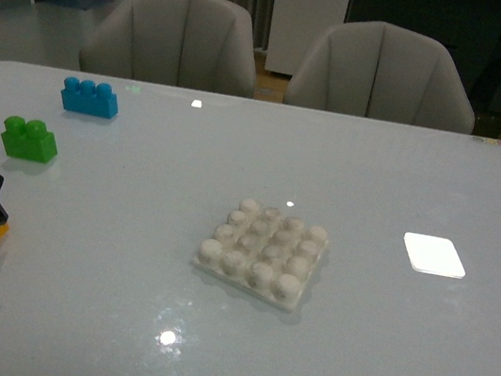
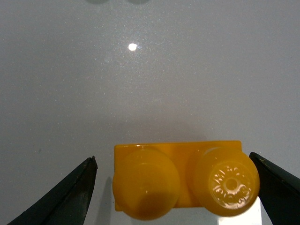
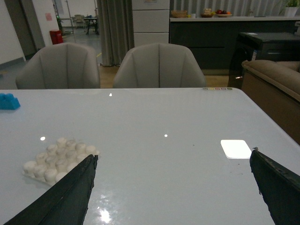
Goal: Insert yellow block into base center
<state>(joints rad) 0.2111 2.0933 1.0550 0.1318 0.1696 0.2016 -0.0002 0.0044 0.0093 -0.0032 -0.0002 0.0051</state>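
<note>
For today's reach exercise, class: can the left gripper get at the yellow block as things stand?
Probably yes. The left gripper is open with a finger on either side of the yellow block, and nothing lies between them.

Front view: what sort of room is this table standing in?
Likely an office lounge or meeting room, not a factory: a large white table with two padded chairs pulled up, a dark counter along the far wall, and a sofa off to one side.
</note>
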